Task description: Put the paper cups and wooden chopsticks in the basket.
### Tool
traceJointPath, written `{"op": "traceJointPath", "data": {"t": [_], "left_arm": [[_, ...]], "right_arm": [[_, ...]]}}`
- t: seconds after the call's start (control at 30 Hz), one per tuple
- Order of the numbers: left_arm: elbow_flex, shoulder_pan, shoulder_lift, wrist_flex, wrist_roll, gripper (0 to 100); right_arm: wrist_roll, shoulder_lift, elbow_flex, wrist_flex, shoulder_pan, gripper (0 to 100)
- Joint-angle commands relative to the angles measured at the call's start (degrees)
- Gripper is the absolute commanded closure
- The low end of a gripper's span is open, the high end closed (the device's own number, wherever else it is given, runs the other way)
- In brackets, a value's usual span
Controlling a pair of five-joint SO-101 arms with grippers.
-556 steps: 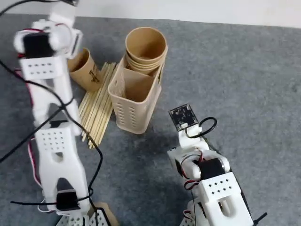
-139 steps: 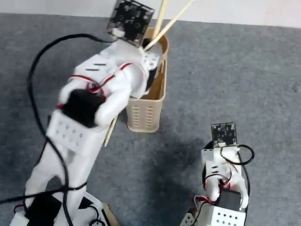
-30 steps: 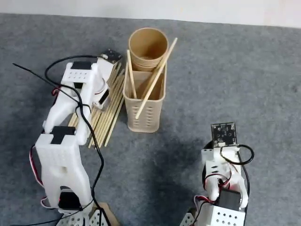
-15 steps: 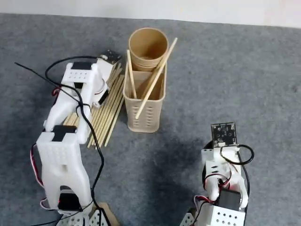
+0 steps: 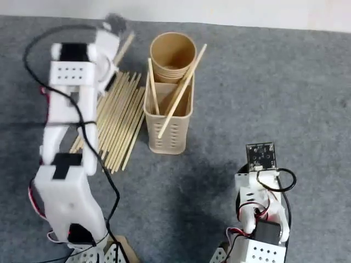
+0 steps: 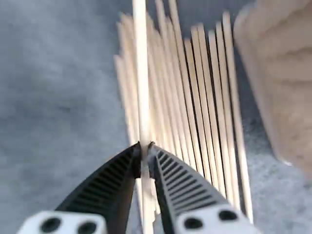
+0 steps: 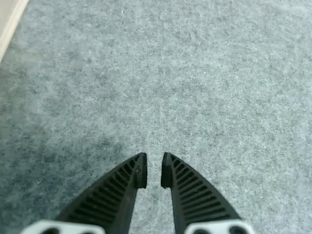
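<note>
The left gripper (image 6: 144,146) is clamped on a single wooden chopstick (image 6: 140,73), pinching it across its width part-way along the shaft, so that one end runs on ahead of the tips and the other back under the jaws. In the high view this arm is raised above the far end of the pile, with the stick (image 5: 125,43) slanting out of it. Such a stick looks light, stiff and smooth, and likely to swivel or slip in a narrow pinch, so a hold nearer the middle seems the safer one for tipping it upright. Below lies the loose pile of chopsticks (image 5: 115,120), flat on the grey surface (image 7: 219,73), side by side and just beside the basket (image 5: 164,137). I make it about a dozen, though they overlap too much for an exact count. The basket stands upright with two compartments. The far one holds a nested stack of paper cups (image 5: 171,52) showing at least three rims, thin-walled and probably easy to crush. The near one holds two chopsticks for certain, perhaps a third, leaning across it. No cup lies loose on the surface. The right gripper (image 7: 152,170) hangs near the arm's own base, well apart from the basket, tips slightly apart and holding nothing.
</note>
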Motion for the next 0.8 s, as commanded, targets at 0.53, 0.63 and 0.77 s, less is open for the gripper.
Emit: {"op": "traceJointPath", "data": {"t": [0.53,0.63,0.77], "left_arm": [[-16.92,32.66,-39.16,3.16,20.48,100],[-8.92,34.42,-43.38,-1.23,20.13,100],[8.4,37.93,-53.41,-10.9,18.02,100]], "right_arm": [[0.44,-0.57,7.43,-0.84,-0.4,93.2],[0.44,-0.57,7.43,-0.92,-0.4,93.2],[0.53,-0.57,7.43,-0.92,-0.4,93.2]]}}
